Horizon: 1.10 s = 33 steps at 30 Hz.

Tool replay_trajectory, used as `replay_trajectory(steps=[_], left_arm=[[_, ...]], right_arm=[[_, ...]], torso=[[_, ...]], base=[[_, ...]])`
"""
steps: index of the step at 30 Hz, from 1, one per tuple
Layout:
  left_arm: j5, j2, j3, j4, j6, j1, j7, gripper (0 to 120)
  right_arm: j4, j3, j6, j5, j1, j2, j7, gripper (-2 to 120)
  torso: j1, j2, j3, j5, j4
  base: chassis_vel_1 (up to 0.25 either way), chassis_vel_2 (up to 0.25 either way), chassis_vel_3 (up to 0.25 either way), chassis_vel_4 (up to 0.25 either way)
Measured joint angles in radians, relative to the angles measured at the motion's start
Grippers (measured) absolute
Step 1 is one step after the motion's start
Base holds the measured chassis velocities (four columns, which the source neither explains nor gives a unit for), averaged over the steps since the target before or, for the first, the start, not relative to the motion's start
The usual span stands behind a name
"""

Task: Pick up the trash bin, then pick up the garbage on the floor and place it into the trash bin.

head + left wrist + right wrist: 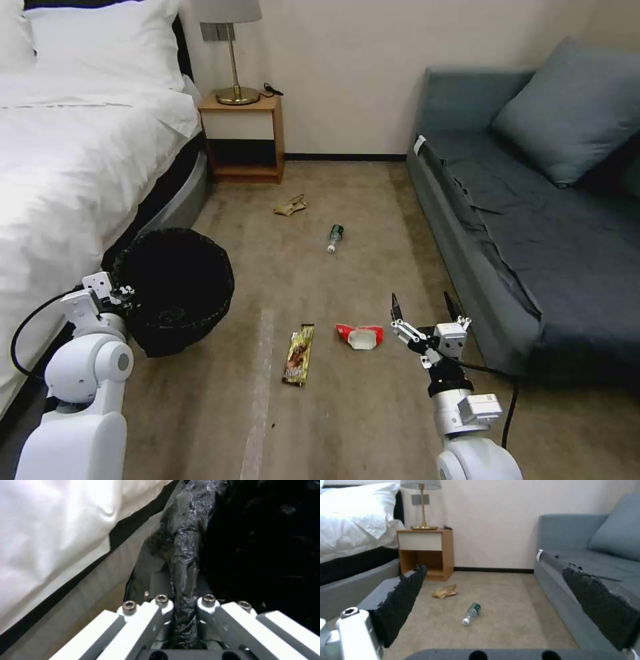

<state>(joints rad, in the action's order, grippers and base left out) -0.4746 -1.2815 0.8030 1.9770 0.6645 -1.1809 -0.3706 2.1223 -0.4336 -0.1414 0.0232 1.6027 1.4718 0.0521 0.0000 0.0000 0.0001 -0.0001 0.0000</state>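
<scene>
While my left gripper (185,605) is pinched tight on the liner-wrapped rim of the trash bin (177,287), bin side nearest the bed (73,167), my right gripper (424,308) is held high above the floor (360,413) with its pads spread wide and nothing between them. Item, held: trash bin, black bag draped over its rim, mouth up, close by the bed's foot edge; whether it is lifted off the carpet I cannot tell. Item, nearest the right gripper: red-and-white packet (361,335), just beside and to its left. Item: long brown-gold wrapper (299,354), flat, left of the packet, between it and the bin. Item: small clear bottle (335,238), on its side, mid-floor, well beyond. Item: tan paper scrap (291,206), farther still, near the nightstand (243,137). Sofa (533,220) bounds the floor on the right. Step in hand, by my reckoning: bin secured, first litter pickup pending. Next move calls for shifting the open right gripper left, lowering over the packet, then closing.
</scene>
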Motion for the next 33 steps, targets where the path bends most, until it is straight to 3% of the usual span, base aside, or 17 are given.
replay_trajectory(steps=[15,18,19,23,24,26,27,30,33], left_arm=[[0.011,-0.013,0.000,-0.003,-0.006,0.001,0.007,3],[0.015,-0.018,-0.007,-0.005,-0.006,0.006,0.009,3],[0.015,-0.018,-0.007,-0.005,-0.006,0.006,0.009,3],[0.022,-0.031,-0.005,-0.009,-0.013,0.003,0.014,3],[0.022,-0.031,-0.005,-0.009,-0.013,0.003,0.014,3],[0.025,-0.035,0.001,-0.009,-0.018,-0.005,0.019,3],[0.025,-0.035,0.001,-0.009,-0.018,-0.005,0.019,3],[0.031,-0.044,0.004,-0.010,-0.024,-0.009,0.023,3],[0.036,-0.053,0.003,-0.010,-0.026,-0.011,0.026,3]], right_arm=[[-0.070,-0.005,-0.020,-0.002,-0.076,-0.054,-0.042,100],[-0.165,0.005,-0.034,0.036,-0.153,-0.170,-0.158,100],[-0.165,0.005,-0.034,0.036,-0.153,-0.170,-0.158,100],[-0.356,0.126,-0.087,0.124,-0.285,-0.440,-0.322,100],[-0.356,0.126,-0.087,0.124,-0.285,-0.440,-0.322,100],[-0.503,0.242,-0.135,0.154,-0.398,-0.553,-0.415,100],[-0.503,0.242,-0.135,0.154,-0.398,-0.553,-0.415,100],[-0.684,0.424,-0.181,0.196,-0.553,-0.636,-0.507,100],[-0.776,0.525,-0.214,0.205,-0.630,-0.647,-0.550,100]], torso=[[0.000,0.000,0.000,0.0003,0.0000],[0.000,0.000,0.000,0.0004,-0.0002],[0.000,0.000,0.000,0.0004,-0.0002],[0.000,0.000,0.000,0.0000,0.0001],[0.000,0.000,0.000,0.0000,0.0001],[0.000,0.000,0.000,0.0008,0.0000],[0.000,0.000,0.000,0.0008,0.0000],[0.000,0.000,0.000,0.0000,0.0001],[0.000,0.000,0.000,0.0007,0.0000]], base=[[-0.164,0.160,0.162,-0.164],[-0.064,0.079,0.069,-0.066],[-0.030,0.040,0.054,-0.018],[0.000,0.000,0.000,0.000],[0.000,0.000,0.000,0.000],[0.000,0.000,0.000,0.000],[0.000,0.000,0.000,0.000],[0.000,0.000,0.000,0.000],[0.000,0.000,0.000,0.000]])
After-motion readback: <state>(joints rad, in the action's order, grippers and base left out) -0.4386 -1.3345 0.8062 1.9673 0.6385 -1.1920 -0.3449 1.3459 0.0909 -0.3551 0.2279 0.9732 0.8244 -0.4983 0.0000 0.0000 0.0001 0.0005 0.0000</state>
